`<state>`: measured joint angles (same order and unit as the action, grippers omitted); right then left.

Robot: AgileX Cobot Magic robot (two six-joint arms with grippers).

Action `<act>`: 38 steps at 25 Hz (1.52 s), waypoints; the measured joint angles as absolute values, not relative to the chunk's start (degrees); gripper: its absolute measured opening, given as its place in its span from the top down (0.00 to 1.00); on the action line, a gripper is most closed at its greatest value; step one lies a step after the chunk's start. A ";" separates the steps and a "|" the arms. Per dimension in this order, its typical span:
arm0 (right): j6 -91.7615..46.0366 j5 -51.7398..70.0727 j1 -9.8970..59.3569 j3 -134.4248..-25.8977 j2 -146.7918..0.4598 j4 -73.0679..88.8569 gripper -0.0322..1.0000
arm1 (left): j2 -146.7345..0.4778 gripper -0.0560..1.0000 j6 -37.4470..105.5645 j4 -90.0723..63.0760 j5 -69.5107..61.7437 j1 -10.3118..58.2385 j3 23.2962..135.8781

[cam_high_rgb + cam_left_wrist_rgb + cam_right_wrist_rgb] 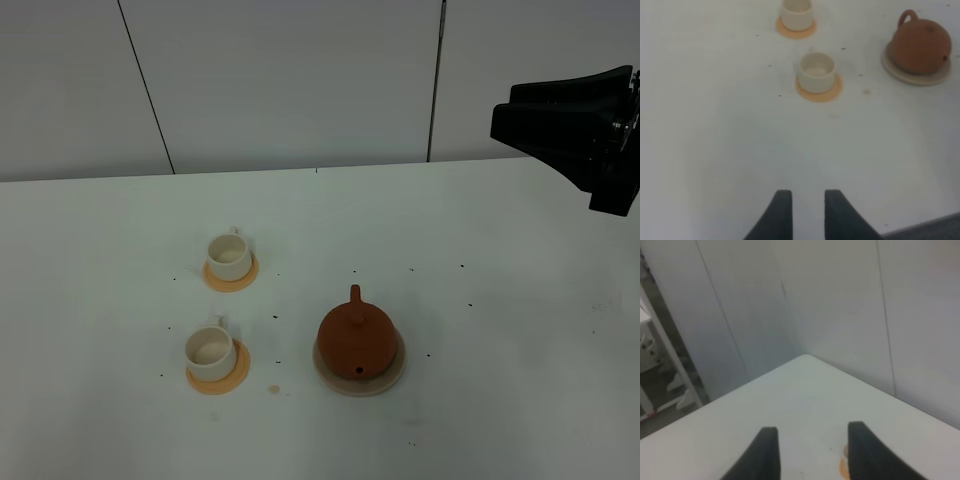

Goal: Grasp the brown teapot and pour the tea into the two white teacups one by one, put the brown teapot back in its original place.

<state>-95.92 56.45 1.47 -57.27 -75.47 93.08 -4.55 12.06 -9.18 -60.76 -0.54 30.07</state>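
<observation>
The brown teapot (358,340) stands upright on the beige disc, its original place (330,378), at the table's front middle. It also shows in the left wrist view as the teapot (920,45) on the disc (910,76). The two white teacups (229,257) (210,348) stand to its left, each on an orange coaster. My left gripper (808,200) hangs over bare table well short of the nearer cup (816,70), with its jaws a little apart and nothing between them. My right gripper (510,115) hovers high at the back right, far from the teapot. In the right wrist view this gripper (812,450) is open and holds nothing.
Orange coasters (218,380) (231,281) lie under the cups. Small dark specks and a faint stain (274,389) mark the white table (500,330). Grey wall panels rise behind the table's back edge. A metal frame (660,365) stands beyond the table corner in the right wrist view.
</observation>
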 joint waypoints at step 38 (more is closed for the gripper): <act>-116.93 39.13 1.54 -64.14 -78.36 103.90 0.69 | -4.55 0.73 4.75 -3.10 -62.61 -0.54 30.07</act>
<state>-116.93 39.13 1.54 -64.14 -78.36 103.90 -4.55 4.75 -3.10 -62.61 -0.54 30.07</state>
